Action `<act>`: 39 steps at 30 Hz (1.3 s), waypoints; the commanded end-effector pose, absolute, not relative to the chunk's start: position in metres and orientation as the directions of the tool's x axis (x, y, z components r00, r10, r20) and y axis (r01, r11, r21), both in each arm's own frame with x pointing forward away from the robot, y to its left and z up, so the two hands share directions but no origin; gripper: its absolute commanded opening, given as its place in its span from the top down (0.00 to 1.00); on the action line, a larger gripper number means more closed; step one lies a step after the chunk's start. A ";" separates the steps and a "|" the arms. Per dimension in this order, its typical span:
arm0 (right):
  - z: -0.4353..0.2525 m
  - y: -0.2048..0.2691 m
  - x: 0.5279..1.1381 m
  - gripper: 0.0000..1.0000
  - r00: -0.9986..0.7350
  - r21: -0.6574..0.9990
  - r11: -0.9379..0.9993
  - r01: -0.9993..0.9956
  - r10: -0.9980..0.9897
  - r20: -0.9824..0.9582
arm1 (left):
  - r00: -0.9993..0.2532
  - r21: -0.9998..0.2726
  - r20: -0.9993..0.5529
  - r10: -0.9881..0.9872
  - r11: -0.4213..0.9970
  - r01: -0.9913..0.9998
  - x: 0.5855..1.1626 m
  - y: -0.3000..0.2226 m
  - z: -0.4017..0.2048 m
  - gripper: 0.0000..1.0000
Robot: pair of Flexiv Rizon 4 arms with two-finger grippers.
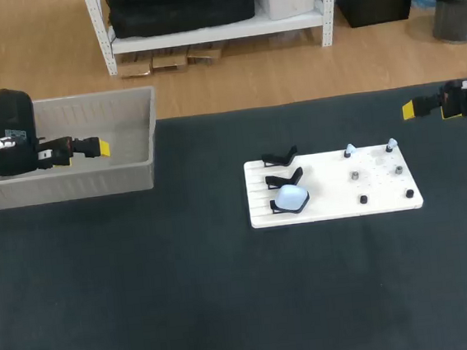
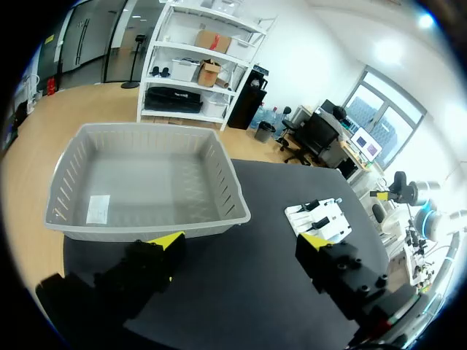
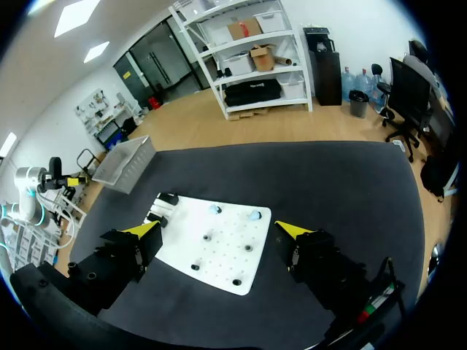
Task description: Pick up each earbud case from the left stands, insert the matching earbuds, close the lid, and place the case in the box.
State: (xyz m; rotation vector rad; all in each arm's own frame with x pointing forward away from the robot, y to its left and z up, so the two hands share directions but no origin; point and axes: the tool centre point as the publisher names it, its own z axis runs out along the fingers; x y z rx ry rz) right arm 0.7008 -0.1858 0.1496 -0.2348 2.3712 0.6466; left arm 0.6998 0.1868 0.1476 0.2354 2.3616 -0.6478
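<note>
Pale earbud case (image 1: 290, 198) sitting on the nearest left stand of the white board (image 1: 336, 208), earbuds (image 1: 349, 151) standing along its far edge, right gripper (image 1: 408, 109) hanging wide open and empty beyond the board, left gripper (image 1: 103, 147) gaping empty at the grey box (image 1: 69, 187).

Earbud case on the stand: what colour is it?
The earbud case is pale blue, seen best in the head view.
</note>
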 end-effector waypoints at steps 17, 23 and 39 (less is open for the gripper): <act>0.150 -0.186 0.701 0.00 -0.766 0.388 0.862 -0.325 0.000 -0.642 | -0.754 -0.403 -0.656 0.009 0.841 0.360 0.702 0.179 0.152 0.00; 0.150 -0.186 0.701 0.00 -0.766 0.388 0.862 -0.325 0.000 -0.642 | -0.688 -0.351 -0.713 0.135 0.781 0.517 0.703 0.153 0.165 0.00; 0.150 -0.186 0.701 0.00 -0.766 0.388 0.862 -0.325 0.000 -0.642 | -0.342 -0.141 -0.802 0.490 0.401 0.905 0.696 0.077 0.166 0.00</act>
